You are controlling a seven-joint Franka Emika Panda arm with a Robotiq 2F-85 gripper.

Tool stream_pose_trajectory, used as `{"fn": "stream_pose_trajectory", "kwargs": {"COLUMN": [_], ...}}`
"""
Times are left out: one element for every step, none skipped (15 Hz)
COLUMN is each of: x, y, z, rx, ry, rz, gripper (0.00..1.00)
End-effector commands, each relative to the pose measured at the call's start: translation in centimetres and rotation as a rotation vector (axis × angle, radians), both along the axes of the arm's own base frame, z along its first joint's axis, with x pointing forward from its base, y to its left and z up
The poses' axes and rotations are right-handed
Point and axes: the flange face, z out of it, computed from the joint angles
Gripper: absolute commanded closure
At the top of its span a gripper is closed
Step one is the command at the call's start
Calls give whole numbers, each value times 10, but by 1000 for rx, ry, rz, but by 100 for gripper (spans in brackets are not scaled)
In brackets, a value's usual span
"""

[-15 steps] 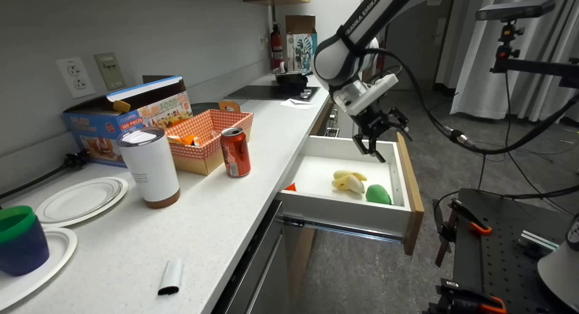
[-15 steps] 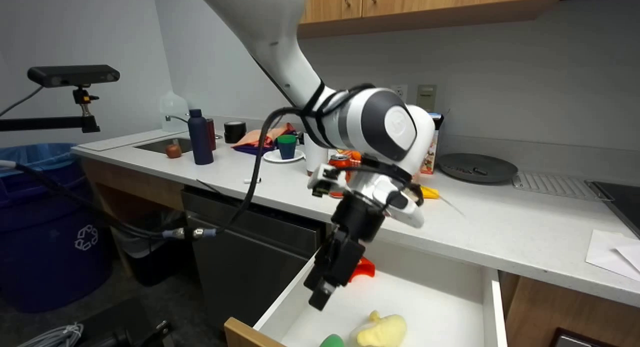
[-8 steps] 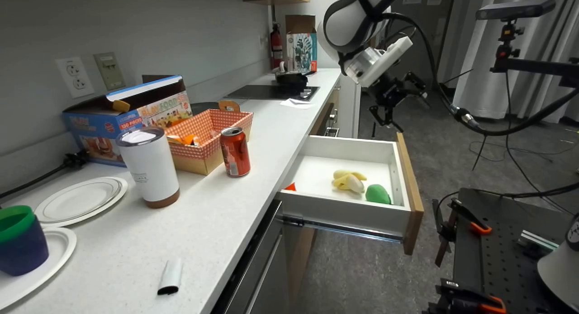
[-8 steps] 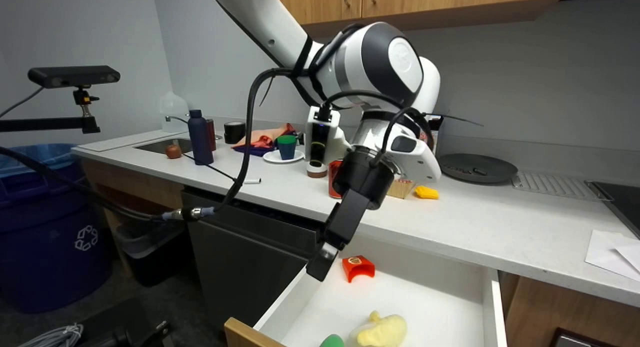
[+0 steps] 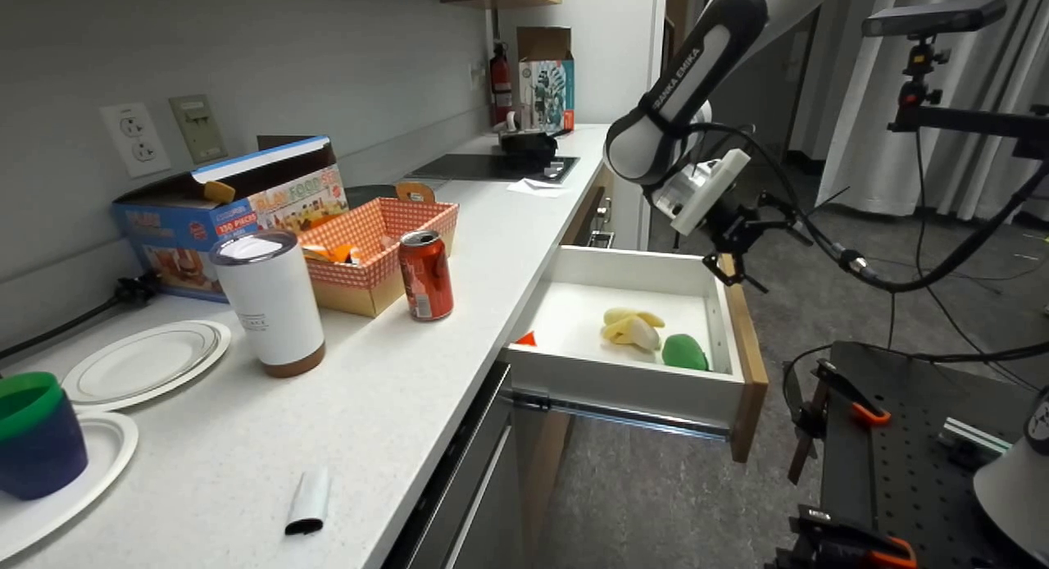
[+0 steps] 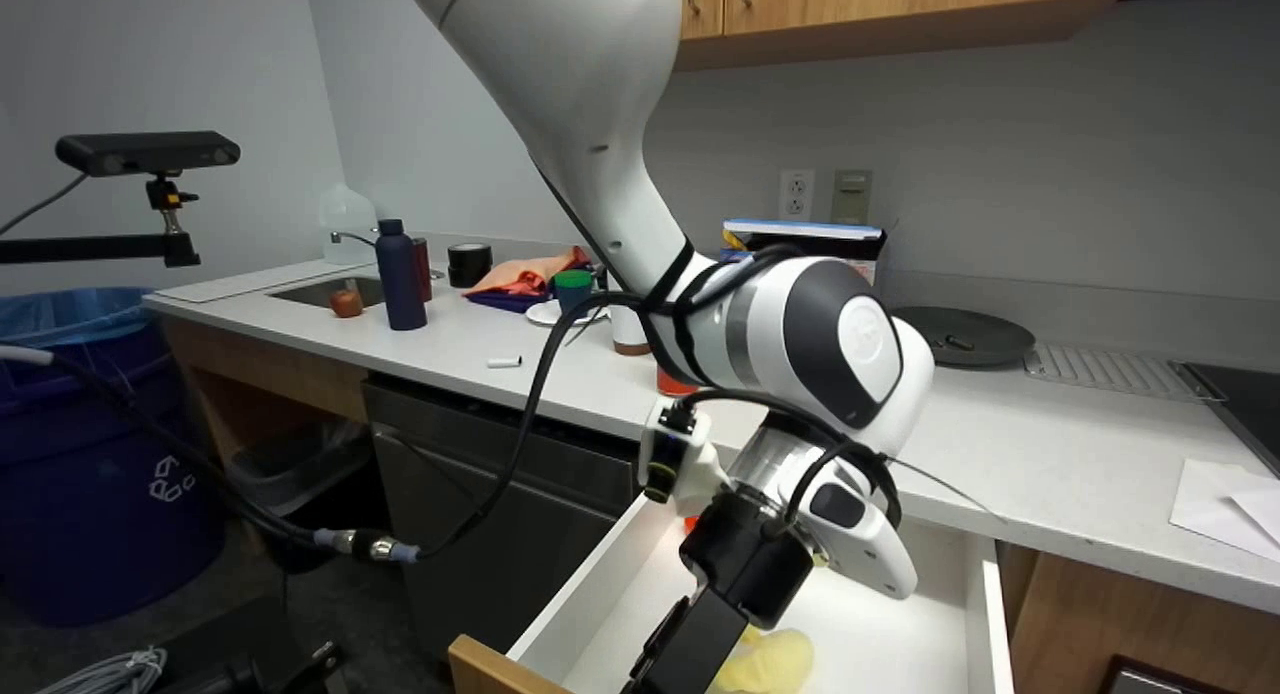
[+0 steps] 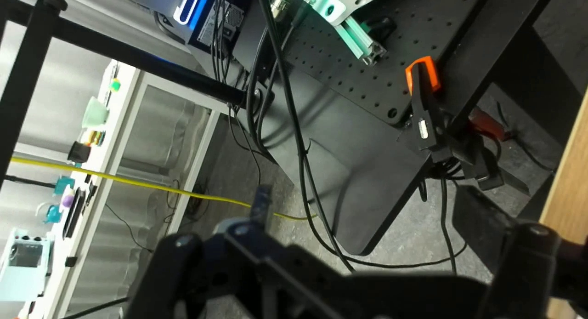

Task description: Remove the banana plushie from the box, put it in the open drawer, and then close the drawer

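Inside the open drawer, we note the banana plushie lying just beside a green object, while near the wood-coloured front panel we observe the pincer with its jaws spread wide apart.

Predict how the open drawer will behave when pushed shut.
The drawer will probably glide rather than drag, as a metal rail runs along its side. Its thick front panel looks stiff, so it likely won't flex. The banana plushie and green object lie loose inside, so a hard shove might shift them.
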Motion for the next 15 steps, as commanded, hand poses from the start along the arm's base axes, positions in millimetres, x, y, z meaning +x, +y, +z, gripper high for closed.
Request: {"fn": "stream_pose_trajectory", "kwargs": {"x": [4, 4, 4, 3, 6, 9, 13, 17, 24, 29, 36, 45, 53, 64, 73], "y": [-4, -4, -6, -7, -7, -5, -3, -1, 3, 6, 12, 16, 23, 32, 41], "z": [-35, -41, -46, -49, -49, -49, -49, -48, -46, -45, -43, -38, -35, -31, -29], "rx": [-22, -23, -23, -19, -14, -5, 8, 23, 48, 68, 85, 100, 118, 125, 136], "ry": [32, 39, 44, 47, 35, 13, -17, -47, -88, -116, -137, -167, -202, -251, -298], "rz": [-67, -80, -94, -103, -111, -124, -141, -161, -196, -228, -251, -276, -302, -319, -333], "gripper": [0, 0, 0, 0, 0, 0, 0, 0, 0, 0, 0, 0, 0, 0, 0]}}
